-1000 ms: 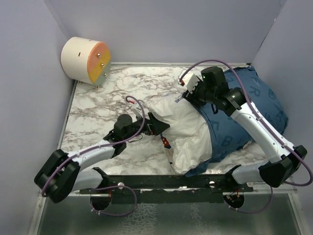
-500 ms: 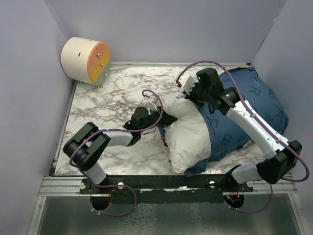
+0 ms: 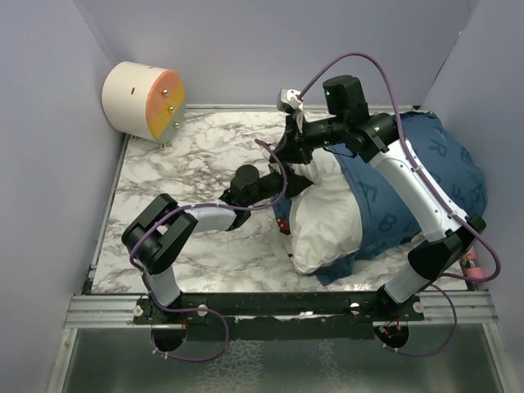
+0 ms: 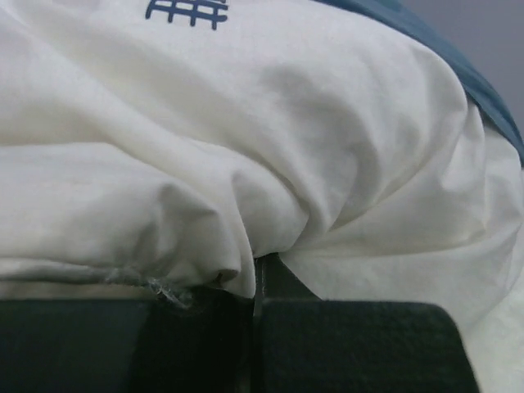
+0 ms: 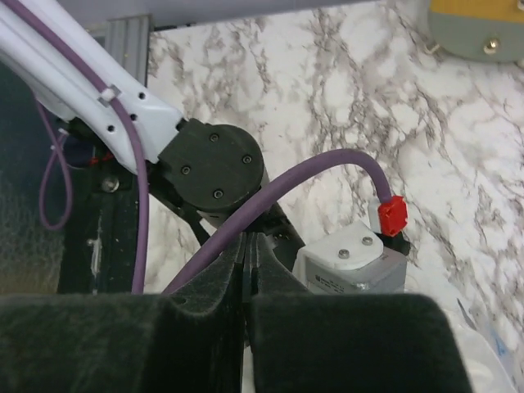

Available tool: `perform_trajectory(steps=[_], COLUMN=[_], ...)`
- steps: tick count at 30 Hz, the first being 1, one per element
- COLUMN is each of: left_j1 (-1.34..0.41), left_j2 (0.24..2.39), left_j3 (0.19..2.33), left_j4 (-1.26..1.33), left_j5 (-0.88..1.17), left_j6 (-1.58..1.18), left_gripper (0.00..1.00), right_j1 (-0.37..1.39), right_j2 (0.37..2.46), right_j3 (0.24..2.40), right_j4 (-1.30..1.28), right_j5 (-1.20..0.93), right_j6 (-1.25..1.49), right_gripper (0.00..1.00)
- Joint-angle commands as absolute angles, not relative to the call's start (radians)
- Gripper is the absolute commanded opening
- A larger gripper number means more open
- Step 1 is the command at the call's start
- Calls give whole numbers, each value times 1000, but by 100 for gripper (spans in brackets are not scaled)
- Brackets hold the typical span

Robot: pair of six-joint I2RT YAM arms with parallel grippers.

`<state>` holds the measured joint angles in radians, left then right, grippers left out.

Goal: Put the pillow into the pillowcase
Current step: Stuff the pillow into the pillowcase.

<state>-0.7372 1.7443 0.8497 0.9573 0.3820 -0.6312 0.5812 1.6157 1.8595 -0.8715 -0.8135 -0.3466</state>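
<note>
Pillow point(image 3: 332, 221) half inside pillowcase point(image 3: 426, 184), right side of worktop point(image 3: 164, 188). Left claw point(image 4: 255, 282) pinching pillow cloth; right claw point(image 5: 247, 282) closed, empty. Push rightward steadily, keeping the case mouth spread.

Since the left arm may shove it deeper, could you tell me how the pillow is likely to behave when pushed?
The pillow looks plump and creased, so it would probably squash and bulge rather than slide as a block. Its loose cover wrinkles near the left gripper, so it may bunch. It seems light for its size.

cream cylinder point(image 3: 143, 100) | far-left corner | marble tabletop point(image 3: 188, 155)
</note>
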Motion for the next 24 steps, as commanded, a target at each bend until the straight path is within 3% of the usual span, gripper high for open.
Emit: perform_trajectory(steps=[1, 2, 3, 7, 9, 18, 24], left_j1=[-767, -767, -770, -774, -783, -851, -881], left_j2=[1710, 1704, 1703, 1663, 1671, 1690, 1723], left_j3=[900, 883, 850, 684, 624, 590, 591], left_j4=[1137, 1129, 1133, 1246, 1303, 1343, 1347], left_j5=[453, 443, 428, 394, 383, 341, 321], left_j6=[-551, -545, -535, -567, -585, -582, -583], left_gripper=[0, 0, 0, 0, 0, 0, 0], right_j1=[571, 554, 528, 456, 445, 430, 429], right_j2=[1600, 1573, 1534, 1332, 1221, 1055, 1091], right_j3=[1917, 1904, 1879, 1687, 1547, 1269, 1230], right_j4=[-871, -870, -866, -836, -765, -762, -785], right_j5=[-962, -888, -812, -473, -312, -105, -9], right_j6=[-290, -300, -310, -382, -414, -397, -371], right_gripper=[1, 1, 8, 73, 98, 100, 74])
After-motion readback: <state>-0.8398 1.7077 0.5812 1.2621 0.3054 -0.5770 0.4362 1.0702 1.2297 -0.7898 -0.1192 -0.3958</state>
